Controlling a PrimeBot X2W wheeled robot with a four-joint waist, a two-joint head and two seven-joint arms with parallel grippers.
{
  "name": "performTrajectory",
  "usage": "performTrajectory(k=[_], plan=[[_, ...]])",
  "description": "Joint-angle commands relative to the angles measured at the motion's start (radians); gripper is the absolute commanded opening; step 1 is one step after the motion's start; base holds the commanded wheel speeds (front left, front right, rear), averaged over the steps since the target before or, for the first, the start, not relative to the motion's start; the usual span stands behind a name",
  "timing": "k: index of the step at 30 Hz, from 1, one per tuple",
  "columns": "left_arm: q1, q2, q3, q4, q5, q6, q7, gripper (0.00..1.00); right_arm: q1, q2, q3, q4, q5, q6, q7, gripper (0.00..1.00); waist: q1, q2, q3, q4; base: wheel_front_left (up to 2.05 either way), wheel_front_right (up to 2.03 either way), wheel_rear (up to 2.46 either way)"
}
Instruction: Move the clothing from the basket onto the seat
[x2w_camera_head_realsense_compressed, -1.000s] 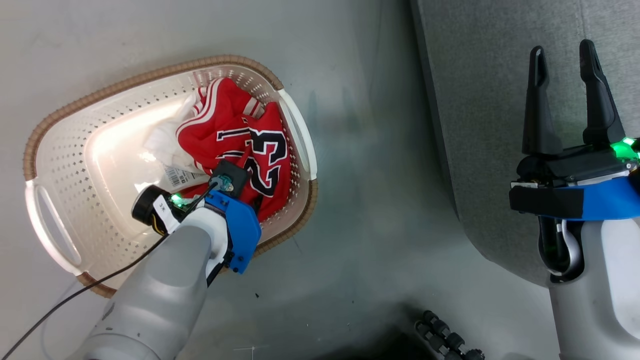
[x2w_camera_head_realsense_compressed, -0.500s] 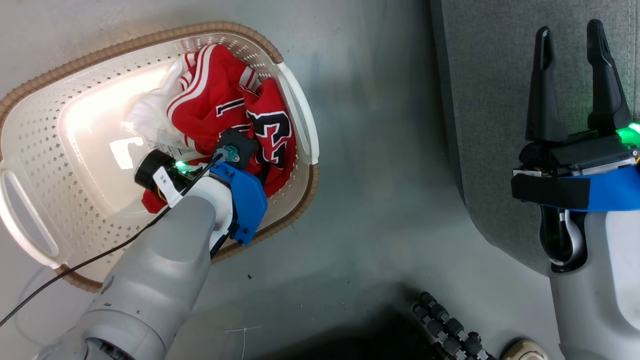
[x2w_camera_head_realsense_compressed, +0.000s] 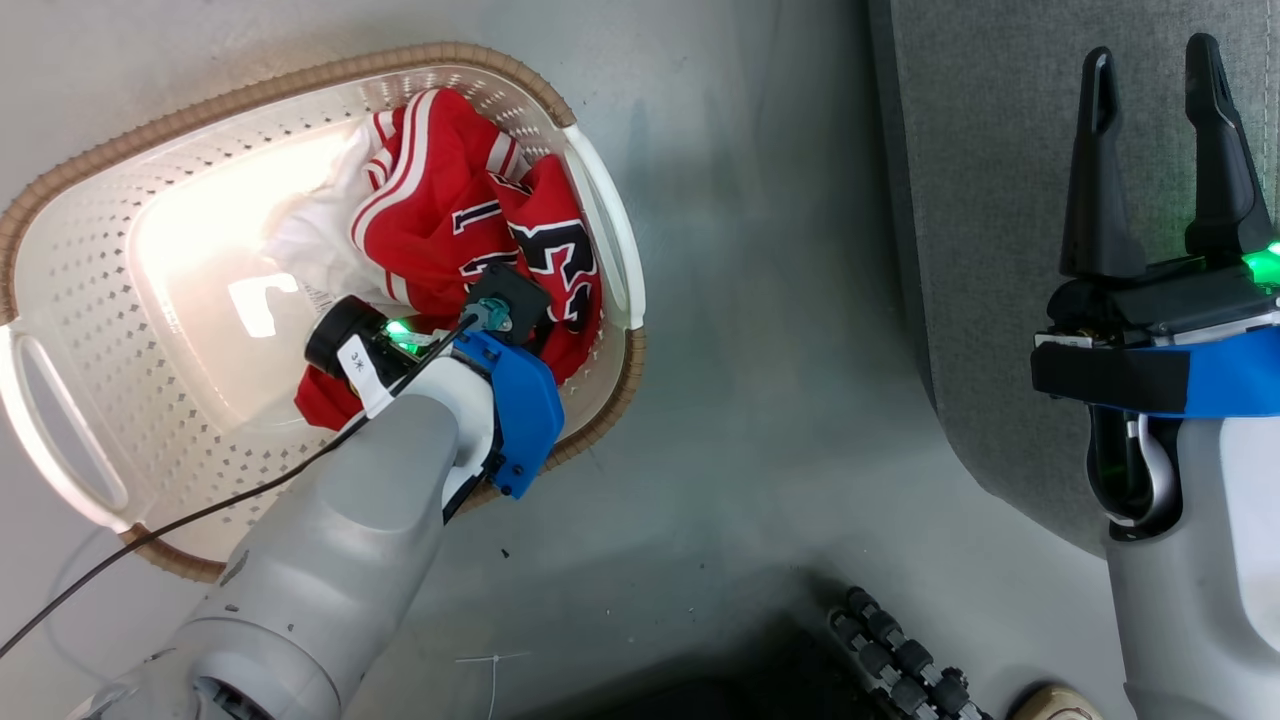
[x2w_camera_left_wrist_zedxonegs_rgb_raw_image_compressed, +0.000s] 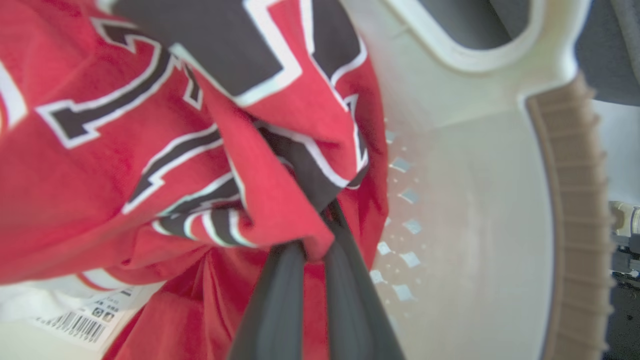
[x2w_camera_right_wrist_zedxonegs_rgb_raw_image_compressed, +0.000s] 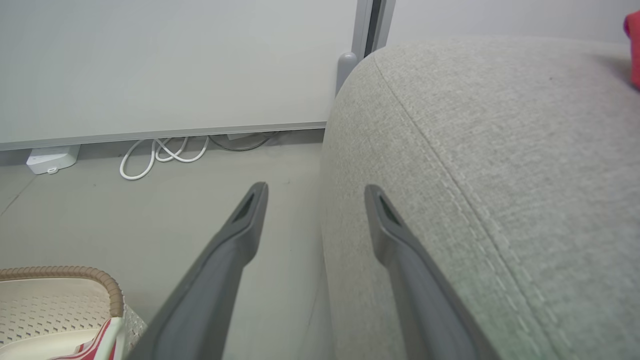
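Red clothing (x2w_camera_head_realsense_compressed: 430, 220) sits bunched at 3 o'clock in the basket (x2w_camera_head_realsense_compressed: 100, 300), where the left fingers (x2w_camera_left_wrist_zedxonegs_rgb_raw_image_compressed: 270, 300) pinch a fold to lift it, while the right fingers (x2w_camera_head_realsense_compressed: 1098, 180) hang spread over the seat (x2w_camera_head_realsense_compressed: 980, 200).

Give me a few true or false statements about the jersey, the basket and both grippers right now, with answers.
The left gripper is shut on the red jersey. True.
The right gripper holds a garment. False: its fingers are open and hold nothing.
The red jersey lies on the seat. False: it is in the basket.
The basket stands on the floor beside the seat. True.
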Motion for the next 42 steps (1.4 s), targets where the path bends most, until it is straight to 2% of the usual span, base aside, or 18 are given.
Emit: performTrajectory(k=[1, 10, 25, 34, 42], plan=[[-0.007, 0.004, -0.009, -0.005, -0.008, -0.004, -0.008, 0.00, -0.016, -0.005, -0.003, 0.003, 0.001, 0.000, 0.000, 1.00, 0.0000, 0.0000, -0.003, 0.002, 0.00, 0.00, 0.00], [0.015, 0.003, -0.100, -0.062, -0.072, -0.004, -0.043, 0.00, 0.003, -0.017, -0.012, 0.012, -0.007, 0.000, 0.000, 1.00, 0.0000, 0.0000, -0.063, 0.040, 0.00, 0.00, 0.00], [0.084, 0.003, -0.204, -0.150, -0.185, -0.004, -0.181, 0.00, 0.076, -0.059, -0.021, 0.057, -0.017, 0.000, -0.001, 1.00, 0.0000, 0.0000, -0.286, 0.156, 0.00, 0.00, 0.00], [0.140, 0.002, -0.202, -0.222, -0.205, 0.011, -0.219, 0.00, 0.145, -0.065, -0.025, 0.094, -0.024, 0.000, -0.001, 1.00, 0.0000, 0.0000, -0.451, 0.212, 0.00, 0.00, 0.00], [0.184, 0.003, -0.126, -0.357, -0.133, 0.044, -0.219, 0.00, 0.228, -0.049, -0.041, 0.123, -0.030, 0.000, 0.000, 1.00, 0.0000, 0.0000, -0.593, 0.251, 0.00, 0.00, 0.00]])
